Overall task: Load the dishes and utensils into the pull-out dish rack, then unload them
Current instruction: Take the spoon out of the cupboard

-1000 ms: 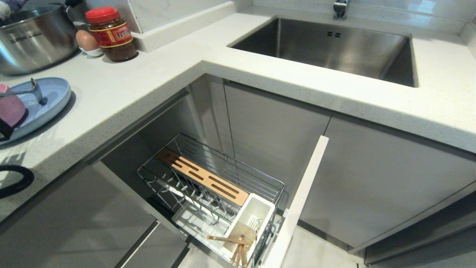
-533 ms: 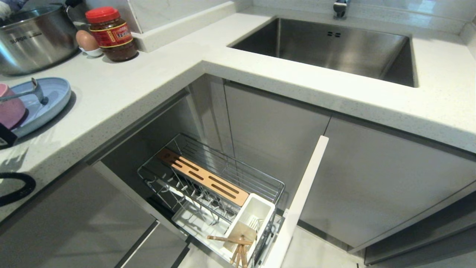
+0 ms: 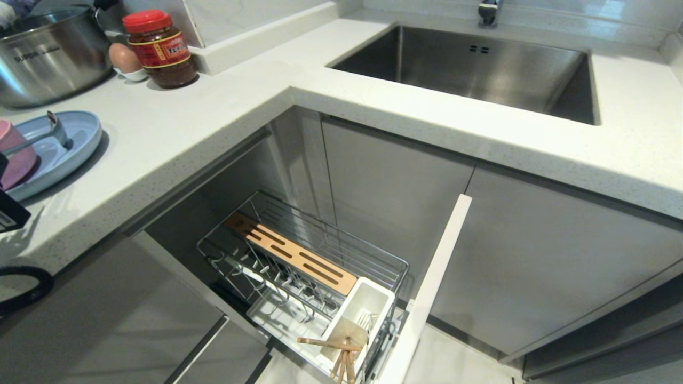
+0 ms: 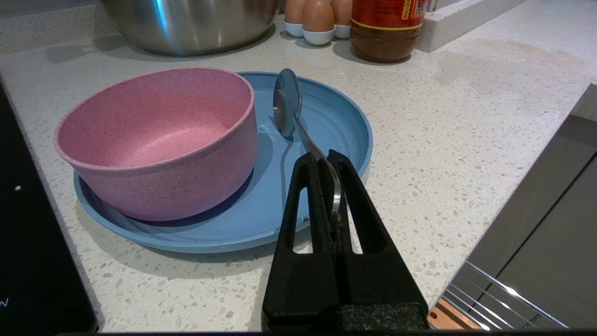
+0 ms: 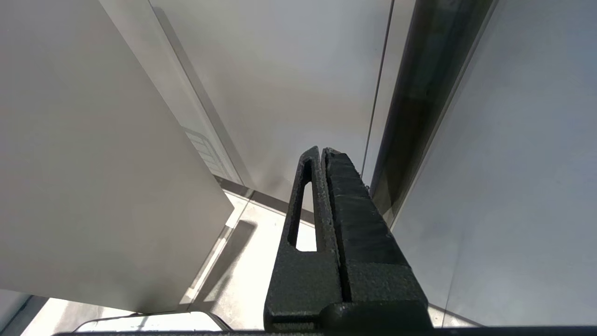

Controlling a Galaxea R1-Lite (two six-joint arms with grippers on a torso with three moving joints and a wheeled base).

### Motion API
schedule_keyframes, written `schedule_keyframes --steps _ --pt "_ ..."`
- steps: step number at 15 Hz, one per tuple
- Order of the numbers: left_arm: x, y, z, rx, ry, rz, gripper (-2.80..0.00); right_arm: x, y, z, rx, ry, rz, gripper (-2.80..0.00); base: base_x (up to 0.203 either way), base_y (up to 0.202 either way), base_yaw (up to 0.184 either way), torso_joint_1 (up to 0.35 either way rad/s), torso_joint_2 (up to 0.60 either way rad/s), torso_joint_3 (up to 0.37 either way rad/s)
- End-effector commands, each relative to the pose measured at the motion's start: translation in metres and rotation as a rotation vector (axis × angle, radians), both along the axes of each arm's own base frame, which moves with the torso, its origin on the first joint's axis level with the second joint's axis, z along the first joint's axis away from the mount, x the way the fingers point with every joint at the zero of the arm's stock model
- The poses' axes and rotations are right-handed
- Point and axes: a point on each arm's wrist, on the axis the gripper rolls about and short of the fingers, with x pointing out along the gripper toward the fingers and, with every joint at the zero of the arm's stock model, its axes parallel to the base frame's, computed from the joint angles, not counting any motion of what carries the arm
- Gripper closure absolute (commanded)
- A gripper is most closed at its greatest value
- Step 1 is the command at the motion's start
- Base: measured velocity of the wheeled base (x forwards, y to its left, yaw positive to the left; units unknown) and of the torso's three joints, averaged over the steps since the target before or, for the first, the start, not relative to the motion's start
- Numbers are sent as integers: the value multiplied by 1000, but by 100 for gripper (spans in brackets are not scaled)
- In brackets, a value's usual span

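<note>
One steel pot [image 3: 50,50] at far left of the pale speckled surface [image 3: 176,128], then eggs in white cups [image 4: 318,21] (three in the left wrist view, one in the head view) and one red-lidded sauce jar [image 3: 160,48]. One light-blue plate [image 3: 66,146] near the left edge of the surface, one pink bowl [image 4: 161,140] sitting on it. One silver spoon [image 4: 289,105]: its bowl end rests on the plate just beside the pink bowl, its handle runs back off the plate toward the left tool [image 4: 326,161]. Long axis roughly along the tool's fingers, bowl end pointing toward the pot and eggs. Left tool clamped together on the spoon handle, above the plate's near rim.

Centre, below the surface: one pull-out dish rack [image 3: 304,266] drawn out of grey cabinets, one slotted wooden strip [image 3: 291,253], one white cutlery cup [image 3: 357,314] with chopsticks [image 3: 341,354] at its front end; count unclear. One steel sink [image 3: 475,69] at upper right, corner kitchen.

Right tool [image 5: 322,154] pressed together, empty, down by the cabinet fronts.
</note>
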Motion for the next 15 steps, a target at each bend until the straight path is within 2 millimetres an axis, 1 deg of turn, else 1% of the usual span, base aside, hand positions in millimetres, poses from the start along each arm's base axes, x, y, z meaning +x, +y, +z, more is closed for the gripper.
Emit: schedule_keyframes --steps 1,2,8,9,12,13,15 --pt "0 0 0 0 -5 5 0 0 0 0 0 -5 0 0 0 0 0 0 0 0" --pt "-1 0 1 0 -9 5 -280 0 0 0 0 -5 0 0 0 0 0 0 0 0" --pt "-3 0 5 3 -26 6 -280 0 0 0 0 -5 0 0 0 0 0 0 0 0" --pt "-6 0 10 5 -50 7 -280 0 0 0 0 -5 0 0 0 0 0 0 0 0" --pt "-17 0 39 25 -159 22 -280 0 0 0 0 -5 0 0 0 0 0 0 0 0" --pt "-21 0 49 42 -196 31 0 0 0 0 0 -5 0 0 0 0 0 0 0 0" --pt "-29 0 70 53 -246 43 0 0 0 0 0 -5 0 0 0 0 0 0 0 0"
